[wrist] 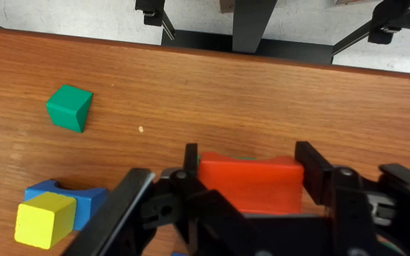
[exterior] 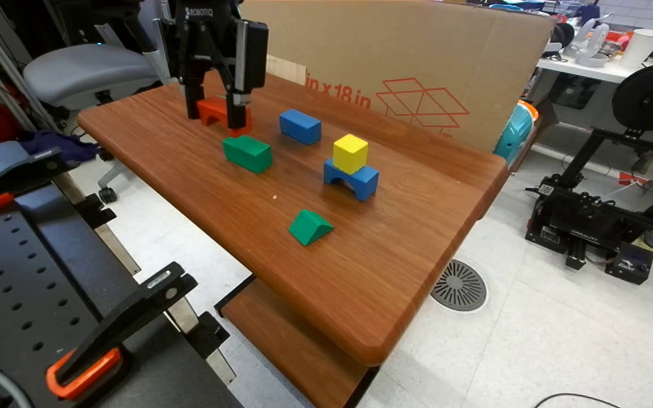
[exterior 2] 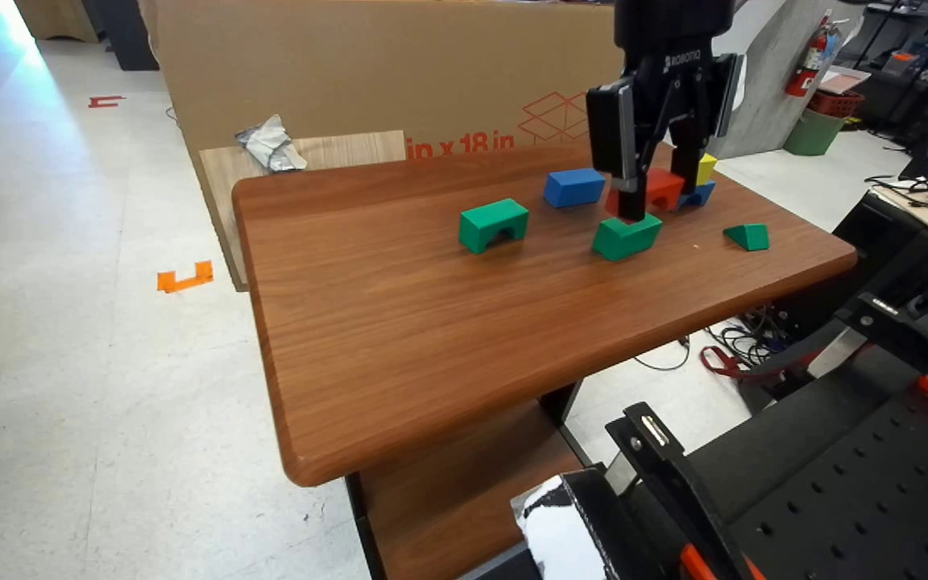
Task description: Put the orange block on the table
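Wood-grained and brown, the round-cornered bench [exterior 2: 399, 346] spreads across both exterior views, and beyond the black Robotiq claw [wrist: 250, 164] a large tan cardboard box [exterior: 417, 45] with red print stands along the bench's long edge. Grasped by its two ends, the orange-red rectangular block [wrist: 250, 188] with an arch cut into it is in the claw, held aloft over the bench. Just below the claw lies a green rectangular block [exterior 2: 627, 237]; in the wrist view only thin strips of green show past the orange-red one. Near the claw, toward the box, lies a blue rectangular block [exterior: 300, 126]. Off to one side of the claw, a yellow cube [exterior: 350, 154] sits on a blue arch-shaped block [exterior: 362, 182], and a green triangular wedge [exterior: 309, 228] lies apart from them, farther from the box. On the claw's opposite side rests a green arch-shaped block [exterior 2: 493, 217].
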`<state>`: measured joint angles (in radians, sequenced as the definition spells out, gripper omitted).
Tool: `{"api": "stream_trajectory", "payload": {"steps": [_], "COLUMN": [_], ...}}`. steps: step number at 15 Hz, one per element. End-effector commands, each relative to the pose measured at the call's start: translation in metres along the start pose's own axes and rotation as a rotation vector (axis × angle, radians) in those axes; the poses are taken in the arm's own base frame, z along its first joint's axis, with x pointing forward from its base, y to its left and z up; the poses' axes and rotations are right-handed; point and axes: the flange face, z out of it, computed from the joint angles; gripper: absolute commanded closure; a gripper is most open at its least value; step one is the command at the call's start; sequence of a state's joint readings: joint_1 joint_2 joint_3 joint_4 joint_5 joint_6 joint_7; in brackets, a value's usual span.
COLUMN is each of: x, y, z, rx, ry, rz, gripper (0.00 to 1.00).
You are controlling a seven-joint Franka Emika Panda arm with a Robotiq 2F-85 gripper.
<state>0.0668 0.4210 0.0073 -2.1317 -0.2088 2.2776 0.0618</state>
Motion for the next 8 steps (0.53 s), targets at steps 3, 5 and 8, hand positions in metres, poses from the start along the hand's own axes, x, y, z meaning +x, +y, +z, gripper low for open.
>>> {"api": "stream_trajectory", "payload": {"steps": [3, 5, 8], "x": [-0.013, -0.013, -0.01], "y": [-0.044, -0.059, -0.076], "z": [-0.004, 0.002, 0.009], "rx": [-0.02, -0.03, -0.037], "ry": [-0.022, -0.028, -0.038], "rz": [-0.045, -0.058, -0.078], "gripper": [0.57, 0.57, 0.57]}}
